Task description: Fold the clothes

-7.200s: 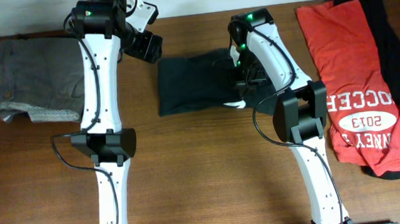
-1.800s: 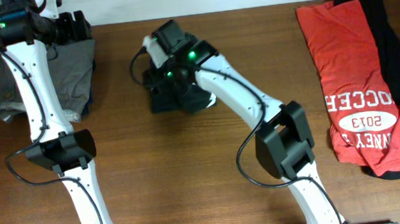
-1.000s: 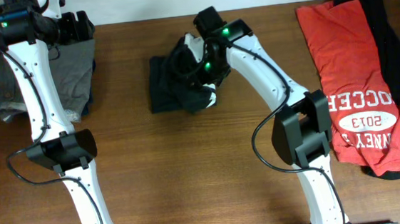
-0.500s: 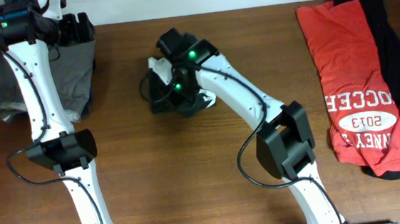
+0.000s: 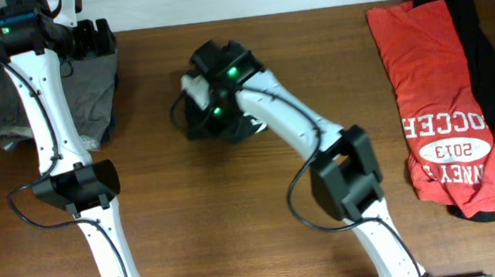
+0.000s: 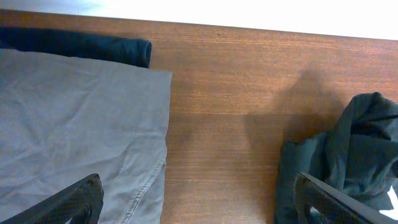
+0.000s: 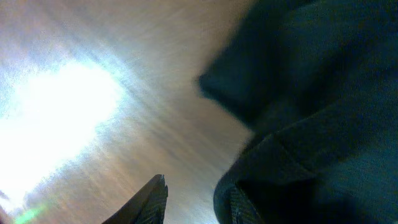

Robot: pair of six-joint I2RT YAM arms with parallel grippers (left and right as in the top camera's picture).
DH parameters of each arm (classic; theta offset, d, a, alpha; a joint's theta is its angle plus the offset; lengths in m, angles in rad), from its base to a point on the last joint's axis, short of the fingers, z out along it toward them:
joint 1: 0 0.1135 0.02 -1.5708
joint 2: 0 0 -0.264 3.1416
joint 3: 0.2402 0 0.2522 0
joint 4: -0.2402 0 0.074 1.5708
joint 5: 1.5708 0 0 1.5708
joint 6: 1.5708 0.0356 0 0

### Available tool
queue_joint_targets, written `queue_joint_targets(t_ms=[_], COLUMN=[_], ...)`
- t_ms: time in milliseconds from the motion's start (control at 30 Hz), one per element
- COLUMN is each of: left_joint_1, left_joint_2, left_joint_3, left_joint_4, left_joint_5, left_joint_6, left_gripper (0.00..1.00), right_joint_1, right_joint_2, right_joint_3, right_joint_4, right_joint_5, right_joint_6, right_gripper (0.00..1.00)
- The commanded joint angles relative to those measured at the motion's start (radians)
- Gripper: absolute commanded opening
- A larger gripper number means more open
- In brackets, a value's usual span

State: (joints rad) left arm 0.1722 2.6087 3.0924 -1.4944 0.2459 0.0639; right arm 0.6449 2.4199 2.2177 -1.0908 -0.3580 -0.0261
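A black T-shirt (image 5: 204,124) lies bunched up at the middle of the table; it also shows at the right of the left wrist view (image 6: 364,143). My right gripper (image 5: 196,105) is down at its left edge. In the blurred right wrist view the right gripper (image 7: 193,186) has its jaws partly apart, bare wood shows between them, and the black T-shirt (image 7: 311,99) drapes against the right-hand finger (image 7: 239,208). My left gripper (image 6: 199,211) hovers wide open over the grey garment's edge (image 6: 74,130), holding nothing. A red printed T-shirt (image 5: 435,97) lies on another black one (image 5: 488,49) at far right.
The folded grey garment (image 5: 93,84) sits at the back left under my left arm, with a dark cloth edge (image 6: 93,46) showing beneath it. Bare wood (image 6: 230,124) separates it from the bunched shirt. The table's back edge runs along the top.
The right arm swung from the shirt's right side to its left edge, and the shirt is more bunched. The right jaws have widened. The left arm has moved left, over the grey garment.
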Motion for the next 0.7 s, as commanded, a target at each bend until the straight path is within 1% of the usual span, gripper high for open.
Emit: queue_joint_targets(t_ms=[0, 133, 300, 367, 500, 567, 667], left_joint_1=[0.001, 0.001, 0.001, 0.001, 0.001, 0.001, 0.001], left_joint_2=[-0.038, -0.038, -0.038, -0.038, -0.038, -0.038, -0.038], left_joint_3=[-0.001, -0.001, -0.001, -0.001, -0.001, -0.001, -0.001], left_joint_4=[-0.006, -0.006, -0.006, -0.006, -0.006, -0.006, -0.006], left_joint_5=[-0.011, -0.011, -0.011, -0.011, -0.011, -0.011, -0.011], left_joint_6=[0.021, 0.021, 0.021, 0.021, 0.021, 0.021, 0.021], left_gripper=[0.97, 0.97, 0.97, 0.97, 0.97, 0.97, 0.97], right_joint_1=[0.069, 0.108, 0.107, 0.095, 0.054, 0.02, -0.039], right_joint_2=[0.028, 0.027, 0.027, 0.027, 0.027, 0.027, 0.027], right_joint_3=[-0.006, -0.002, 0.039, 0.08, 0.183, 0.232, 0.257], right_joint_4=[0.012, 0.054, 0.062, 0.061, 0.03, 0.008, 0.002], right_joint_5=[-0.035, -0.056, -0.061, -0.061, -0.045, 0.0, 0.074], right_joint_6=[0.004, -0.004, -0.021, -0.023, -0.017, 0.035, 0.118], right_gripper=[0.38, 0.38, 0.39, 0.51, 0.59, 0.64, 0.66])
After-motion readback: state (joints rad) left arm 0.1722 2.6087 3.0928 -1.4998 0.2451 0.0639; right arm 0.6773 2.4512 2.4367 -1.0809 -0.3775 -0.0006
